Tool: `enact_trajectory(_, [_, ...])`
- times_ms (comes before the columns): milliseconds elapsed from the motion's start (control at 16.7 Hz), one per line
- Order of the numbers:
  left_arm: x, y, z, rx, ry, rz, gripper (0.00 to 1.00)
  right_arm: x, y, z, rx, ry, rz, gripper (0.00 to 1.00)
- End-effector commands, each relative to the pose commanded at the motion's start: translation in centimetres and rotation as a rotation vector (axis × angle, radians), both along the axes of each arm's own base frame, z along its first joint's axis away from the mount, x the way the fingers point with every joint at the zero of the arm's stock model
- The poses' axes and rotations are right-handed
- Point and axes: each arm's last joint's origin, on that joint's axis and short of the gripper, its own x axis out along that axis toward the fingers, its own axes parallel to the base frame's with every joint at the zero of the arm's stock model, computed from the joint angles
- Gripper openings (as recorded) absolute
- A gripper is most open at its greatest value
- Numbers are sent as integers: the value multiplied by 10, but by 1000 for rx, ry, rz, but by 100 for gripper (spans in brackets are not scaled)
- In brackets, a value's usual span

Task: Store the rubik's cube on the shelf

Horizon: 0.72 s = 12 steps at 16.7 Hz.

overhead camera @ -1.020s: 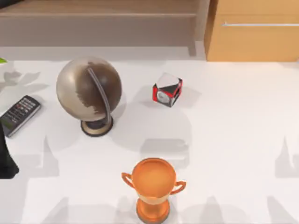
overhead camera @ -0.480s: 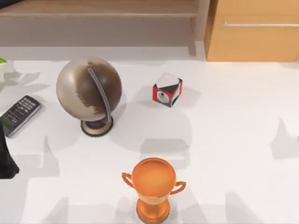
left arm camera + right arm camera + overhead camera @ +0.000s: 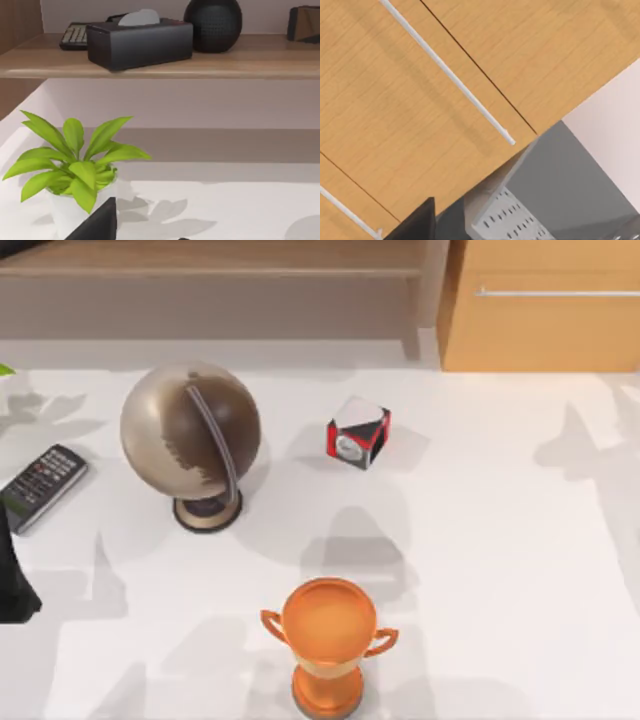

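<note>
The left pincer (image 3: 96, 224) showed as one dark wedge beside a potted plant (image 3: 75, 170) at the left of the surface (image 3: 500, 570) – how far it stood open, or whether it held anything, I cannot tell. The same went for the right pincer (image 3: 415, 221), which faced the drawer cabinet (image 3: 545, 310). The shelf (image 3: 200, 257) ran left to right along the back, carrying a black tissue box (image 3: 140, 42). Where the rubik's cube lay I cannot tell. Against the earlier frame, the globe (image 3: 190, 435), trophy (image 3: 328, 640) and dial cube (image 3: 358, 432) had not shifted – only a shadow at the right had climbed toward the cabinet.
</note>
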Motion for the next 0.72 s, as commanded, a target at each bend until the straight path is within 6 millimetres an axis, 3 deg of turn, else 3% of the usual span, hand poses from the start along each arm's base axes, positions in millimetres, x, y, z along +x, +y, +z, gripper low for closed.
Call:
enact_trajectory(180, [0, 0, 0, 0, 0, 0, 100, 58, 13, -20, -210, 11, -9, 100])
enact_trajectory(360, [0, 0, 0, 0, 0, 0, 100, 107, 28, -60, -397, 30, -20, 100])
enact_trajectory(540, [0, 0, 0, 0, 0, 0, 100, 140, 40, -108, -548, 53, -30, 100])
enact_trajectory(720, [0, 0, 0, 0, 0, 0, 100, 157, 49, -146, -654, 68, -38, 100])
